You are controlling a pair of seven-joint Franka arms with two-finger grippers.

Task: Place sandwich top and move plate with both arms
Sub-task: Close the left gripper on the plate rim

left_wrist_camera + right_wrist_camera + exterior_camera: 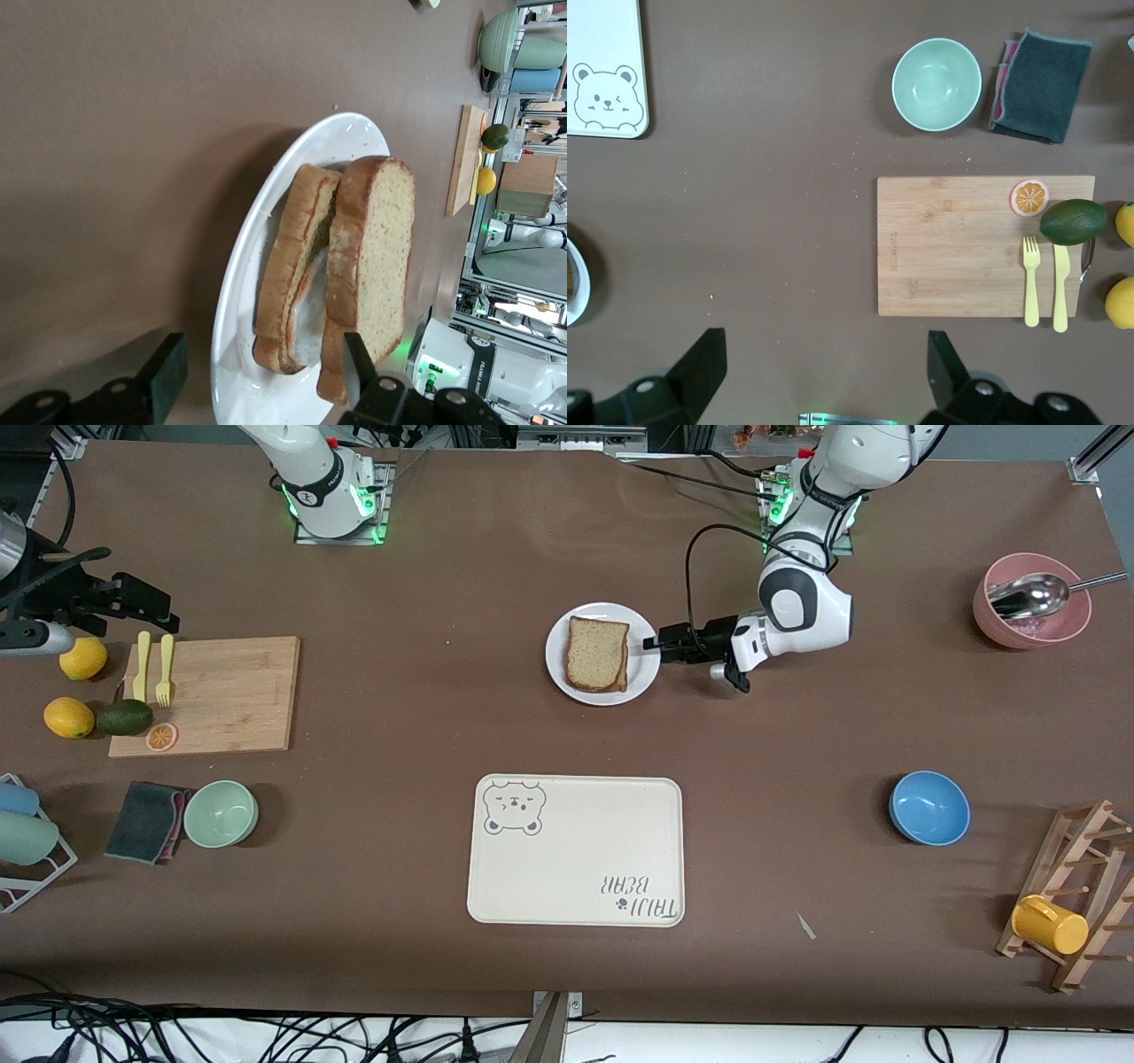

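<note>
The top (596, 653) lies on the sandwich on the plate (563, 676), mid-surface. The left gripper (654, 643) sits at the plate's rim toward the left arm's end, fingers (356, 363) spread astride it, clamping nothing. The right gripper (824, 367) waits high over the board (229, 693), fingers released. The tray (576, 850) lies nearer the camera.

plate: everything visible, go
The plate is small, round, plain white and glossy like ceramic, and sits flat on the brown table, farther from the front camera than the tray. It holds a sandwich, top slice already on. The left pincer straddles its rim at the left arm's end; grip not confirmed.
</note>
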